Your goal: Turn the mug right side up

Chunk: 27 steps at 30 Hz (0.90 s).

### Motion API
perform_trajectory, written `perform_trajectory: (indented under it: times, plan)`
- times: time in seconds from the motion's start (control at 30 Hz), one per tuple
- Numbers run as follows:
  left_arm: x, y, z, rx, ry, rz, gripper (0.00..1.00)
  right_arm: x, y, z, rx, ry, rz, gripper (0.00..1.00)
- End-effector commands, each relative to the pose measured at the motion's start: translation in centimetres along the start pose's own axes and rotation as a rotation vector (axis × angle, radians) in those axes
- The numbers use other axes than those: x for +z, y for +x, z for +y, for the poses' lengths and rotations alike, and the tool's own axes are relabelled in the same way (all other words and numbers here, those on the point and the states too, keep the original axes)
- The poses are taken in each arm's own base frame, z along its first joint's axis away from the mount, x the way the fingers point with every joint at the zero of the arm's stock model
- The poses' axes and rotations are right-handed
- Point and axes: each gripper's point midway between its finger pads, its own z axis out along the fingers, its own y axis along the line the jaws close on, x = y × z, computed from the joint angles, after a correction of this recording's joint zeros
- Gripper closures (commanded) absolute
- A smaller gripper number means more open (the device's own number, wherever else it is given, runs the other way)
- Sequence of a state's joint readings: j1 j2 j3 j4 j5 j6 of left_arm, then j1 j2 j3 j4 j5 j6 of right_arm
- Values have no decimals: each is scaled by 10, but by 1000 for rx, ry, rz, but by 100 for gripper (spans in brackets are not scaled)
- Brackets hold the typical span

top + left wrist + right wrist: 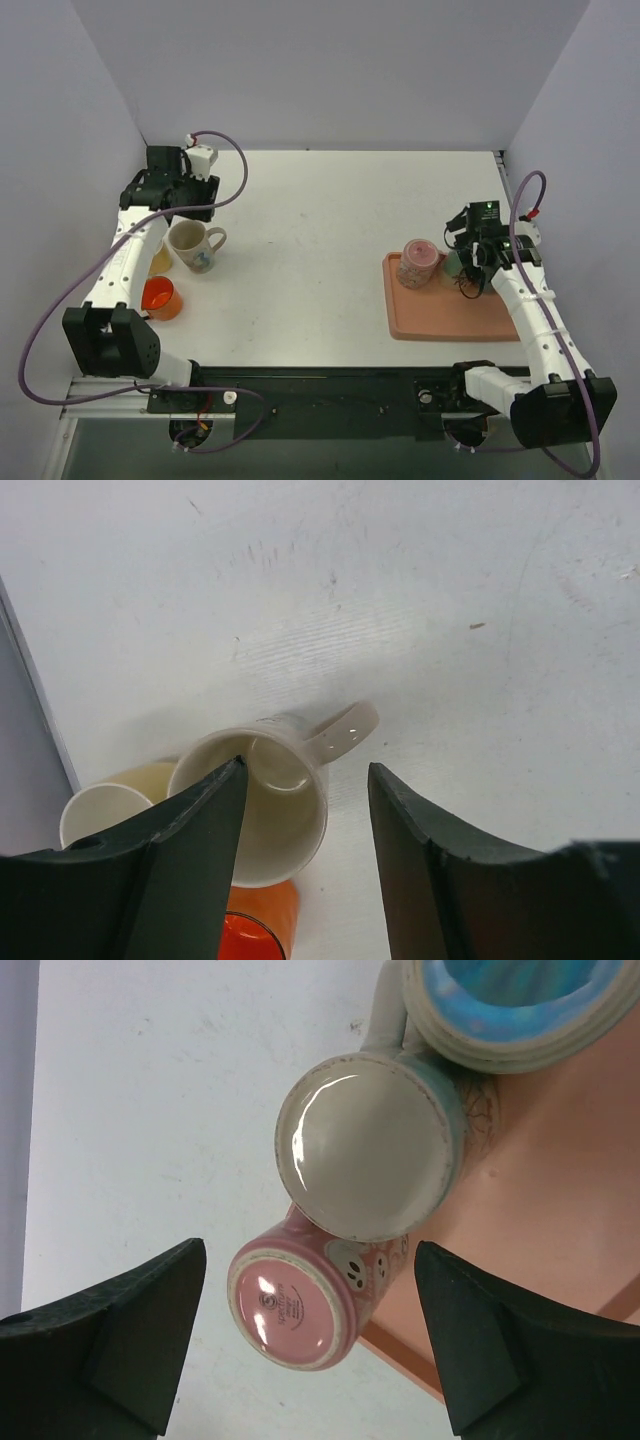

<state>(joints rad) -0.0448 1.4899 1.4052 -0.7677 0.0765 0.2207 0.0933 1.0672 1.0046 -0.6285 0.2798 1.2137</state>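
White table (320, 220). Left gripper (306, 768) open above upright beige mug (265, 810), holding nothing. Right gripper (310, 1248) open over pink tray (560, 1210). Pink mug (295, 1310) and grey mug (365, 1145) upside down, side by side. Stamp on pink mug's bottom too small to read.

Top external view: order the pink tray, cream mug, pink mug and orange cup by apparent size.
1. pink tray, clearly largest.
2. cream mug and pink mug: look about alike, unranked.
3. orange cup, smallest.
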Motion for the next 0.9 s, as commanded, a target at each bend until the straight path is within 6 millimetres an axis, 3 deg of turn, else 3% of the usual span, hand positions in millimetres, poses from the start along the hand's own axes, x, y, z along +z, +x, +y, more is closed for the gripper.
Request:
perform_trajectory:
  times: [0.0,0.2,0.4,0.53,0.73,0.87]
  plan:
    - [-44,-36,-12,-2,51,-160,39,22,6,11,75,28,-24,21]
    - [-56,-39,-24,-8,91,-202,38,35,29,24,28,31,9,25]
    - [-58,-41,-28,-17,116,-211,38,40,45,16,15,45,21,25]
    - [-57,-42,-31,-24,128,-214,38,52,66,17,3,52,92,28]
    - [-54,-39,-31,-18,126,-205,38,35,87,28,-39,-13,138,34]
    - [-52,-36,-32,-19,130,-200,38,27,94,21,-8,-33,162,35]
